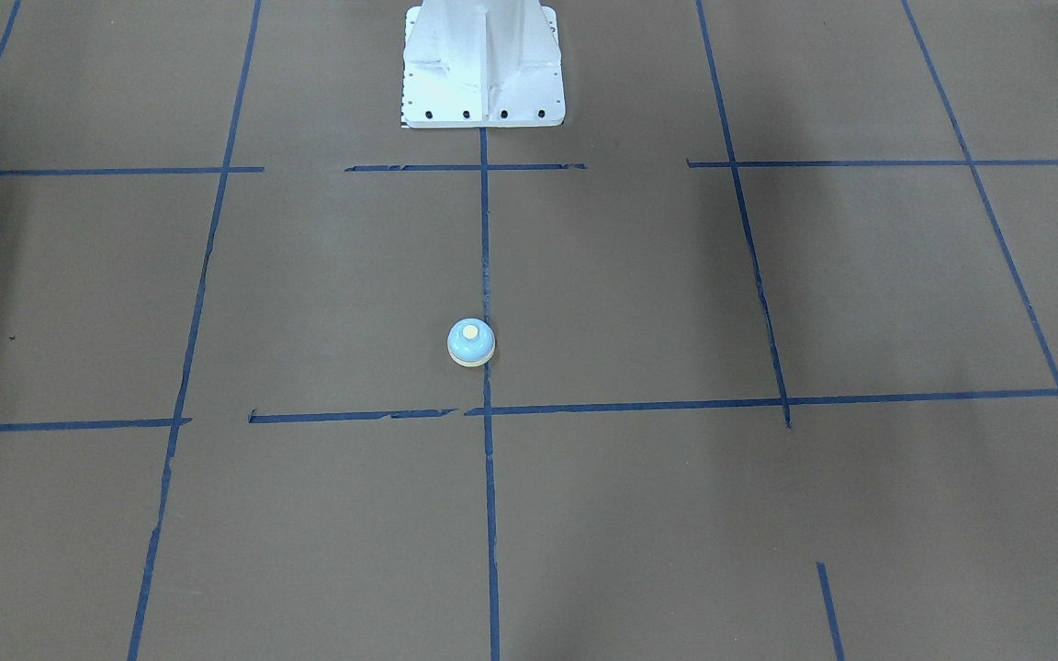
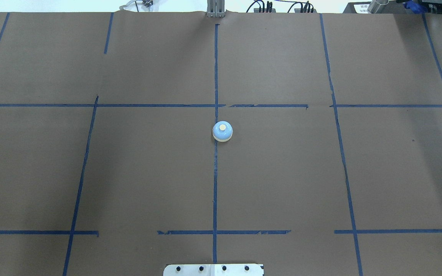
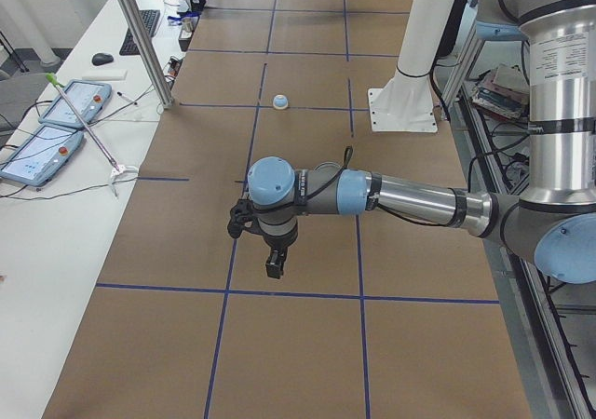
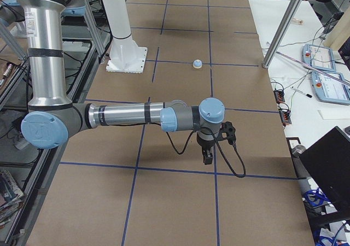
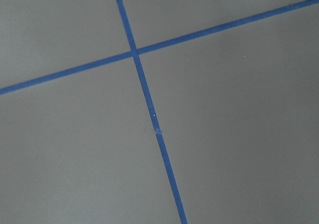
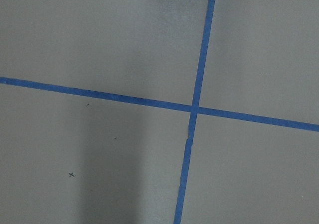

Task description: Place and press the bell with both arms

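The light-blue bell (image 2: 222,131) with a cream button stands upright on the brown table by the centre tape line. It also shows in the front view (image 1: 471,342), in the left side view (image 3: 280,101) and in the right side view (image 4: 197,64). My left gripper (image 3: 273,268) hangs over the table at its left end, far from the bell. My right gripper (image 4: 208,157) hangs over the right end, also far from the bell. Both show only in the side views, so I cannot tell whether they are open or shut. Nothing shows in either one.
The white pedestal base (image 1: 483,69) stands at the robot's side of the table (image 2: 148,172). Blue tape lines (image 2: 215,184) mark a grid. Metal posts (image 3: 140,37) and tablets (image 3: 56,121) stand on the white bench beyond the far edge. Both wrist views show only tape crossings (image 5: 133,54) (image 6: 194,108).
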